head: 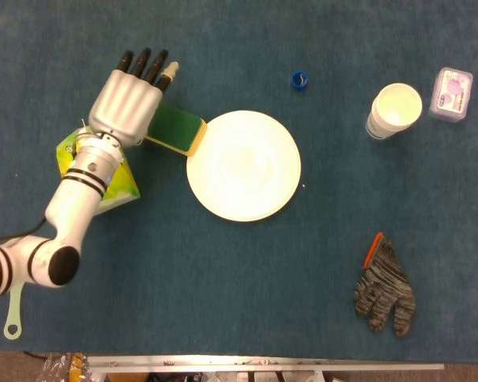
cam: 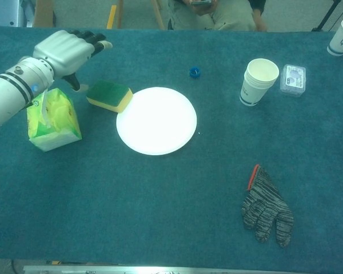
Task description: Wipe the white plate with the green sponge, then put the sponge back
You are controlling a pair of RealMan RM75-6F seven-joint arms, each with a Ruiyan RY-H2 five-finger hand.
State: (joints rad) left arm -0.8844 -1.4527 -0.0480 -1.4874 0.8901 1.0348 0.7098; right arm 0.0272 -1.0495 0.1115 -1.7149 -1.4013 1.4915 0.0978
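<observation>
While left hand hovers released | one sponge | one plate | several cups
</observation>
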